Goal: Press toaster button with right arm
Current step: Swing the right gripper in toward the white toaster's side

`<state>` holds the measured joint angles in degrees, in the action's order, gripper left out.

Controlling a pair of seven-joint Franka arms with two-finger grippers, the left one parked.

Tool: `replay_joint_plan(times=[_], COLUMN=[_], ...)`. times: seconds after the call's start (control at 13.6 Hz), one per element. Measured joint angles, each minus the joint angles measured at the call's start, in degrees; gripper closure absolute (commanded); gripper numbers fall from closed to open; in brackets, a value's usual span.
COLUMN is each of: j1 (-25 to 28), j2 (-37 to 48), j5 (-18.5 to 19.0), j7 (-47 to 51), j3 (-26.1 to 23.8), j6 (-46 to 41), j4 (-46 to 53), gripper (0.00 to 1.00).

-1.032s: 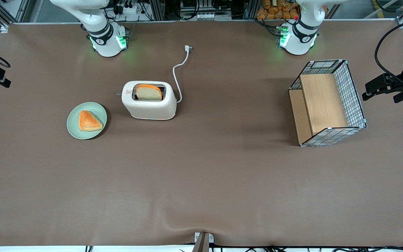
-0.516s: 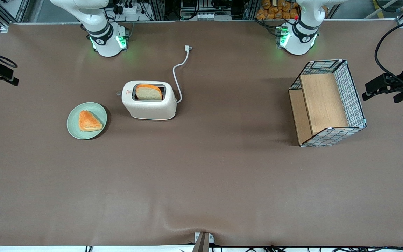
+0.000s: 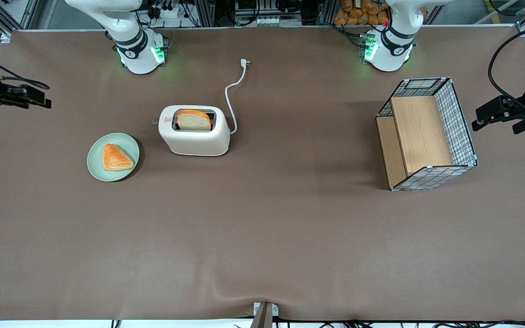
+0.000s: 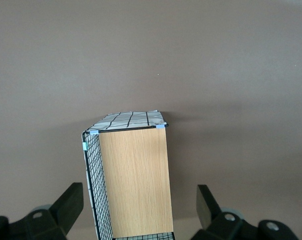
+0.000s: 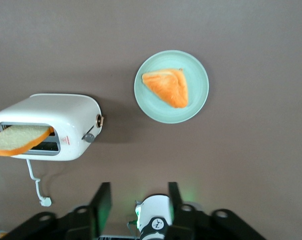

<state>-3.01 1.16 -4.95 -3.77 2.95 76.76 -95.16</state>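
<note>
The cream-white toaster (image 3: 194, 132) stands on the brown table with a bread slice (image 3: 193, 120) upright in its slot. The toaster button (image 3: 154, 121) is a small grey tab on the narrow end that faces the working arm's end of the table. It also shows in the right wrist view as the toaster button (image 5: 88, 137), below a round knob on the toaster (image 5: 46, 125). My right arm's gripper (image 3: 43, 101) hovers high over the table edge at the working arm's end, well apart from the toaster. The gripper (image 5: 138, 192) is open and holds nothing.
A pale green plate (image 3: 96, 166) with a triangular pastry (image 3: 116, 157) lies beside the toaster, nearer the front camera. The toaster's white cord and plug (image 3: 244, 62) trail toward the arm bases. A wire-mesh wooden basket (image 3: 426, 136) lies toward the parked arm's end.
My gripper has slid in from the table's edge toward the toaster, showing more of itself in the front view. The toaster, bread and plate have not moved.
</note>
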Motion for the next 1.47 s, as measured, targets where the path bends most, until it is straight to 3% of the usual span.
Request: replay_joint_plan(times=[0.29,0.74,0.88,1.47], j1=[0.0,0.0,0.0,0.1], j2=[2.8,10.4,11.4,12.9], j5=[-2.7,-6.9,-9.8,-14.3], j7=[0.2,0.6,0.7,0.8], j3=[0.0,0.0,0.0,-0.1], j6=[1.1,9.4,11.8,22.4], j4=[-6.3,-21.8,-25.4,-36.5], gripper=[1.00,1.00,1.00,1.00])
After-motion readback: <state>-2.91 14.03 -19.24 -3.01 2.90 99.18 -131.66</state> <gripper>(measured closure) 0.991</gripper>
